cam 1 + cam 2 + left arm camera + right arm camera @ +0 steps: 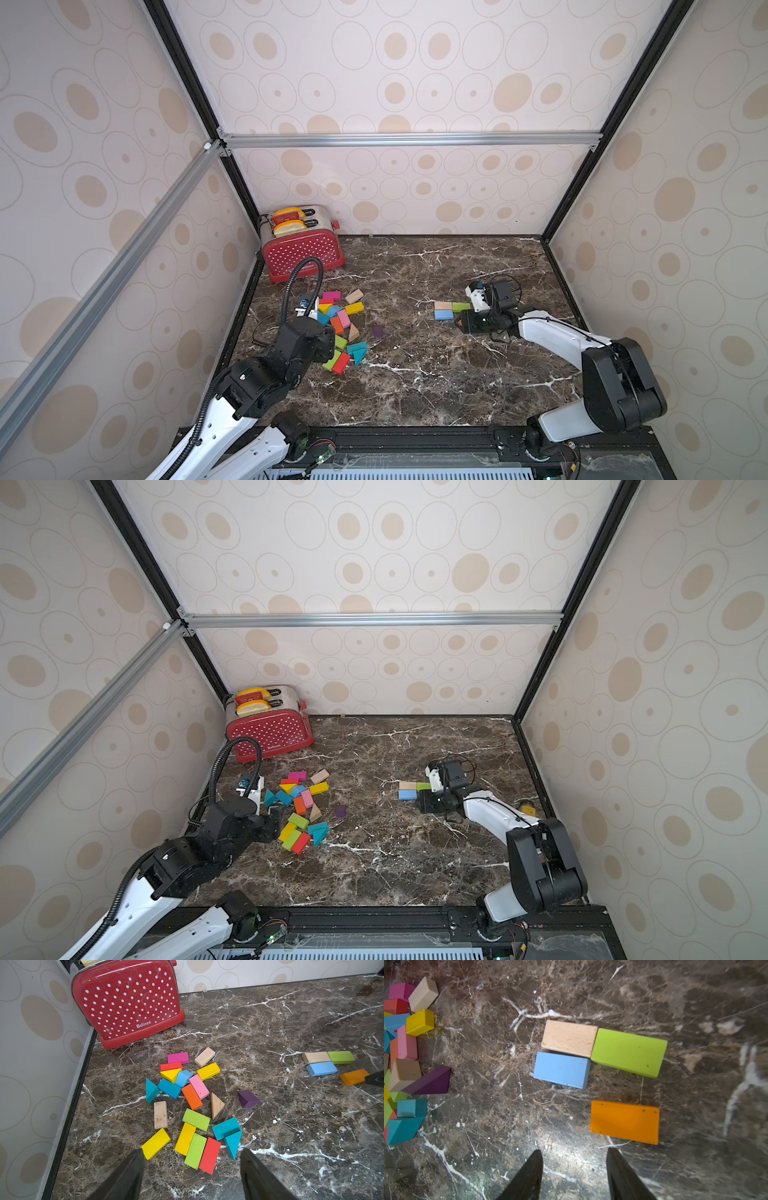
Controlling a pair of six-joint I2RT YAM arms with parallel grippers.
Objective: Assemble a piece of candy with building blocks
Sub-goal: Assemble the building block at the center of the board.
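Several building blocks (191,1097) lie in a loose pile at the left of the marble table (436,374). My left gripper (192,1149) hangs open over the near end of the pile, with a green (195,1151) and a red brick (209,1155) lying between its fingers but not gripped. At the right, a bare wood brick (569,1038), a green brick (629,1052) and a blue brick (561,1070) lie flat against each other. An orange brick (625,1122) lies apart from them. My right gripper (574,1149) is open and empty beside the orange brick.
A red dotted toaster (303,249) with toast stands in the back left corner. A purple wedge (378,331) lies alone just right of the pile. A mustard-yellow thing (528,808) sits by the right wall. Walls close the table on three sides.
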